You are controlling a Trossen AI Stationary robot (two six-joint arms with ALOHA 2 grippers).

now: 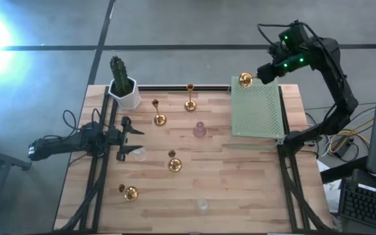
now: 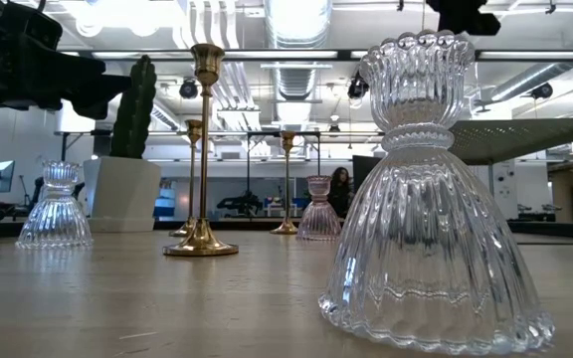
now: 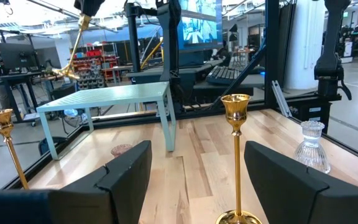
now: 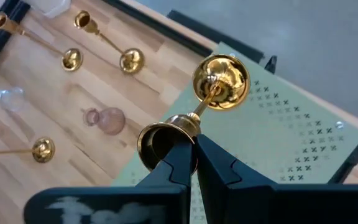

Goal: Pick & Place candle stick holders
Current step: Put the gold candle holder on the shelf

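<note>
Upper right, the right gripper pinches a shiny gold holder above the green perforated mat. The left gripper is spread at left; the ribbed glass holder just beside it seems untouched.

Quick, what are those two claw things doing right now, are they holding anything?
Left gripper: open, holding nothing, well above the wooden table.
Right gripper: closed on a shiny gold candle stick holder, above the green perforated mat.

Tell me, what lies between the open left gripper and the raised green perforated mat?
In the left wrist view, one tall gold candle stick holder stands between the left gripper and the green perforated mat; so does a small pink glass holder.
</note>
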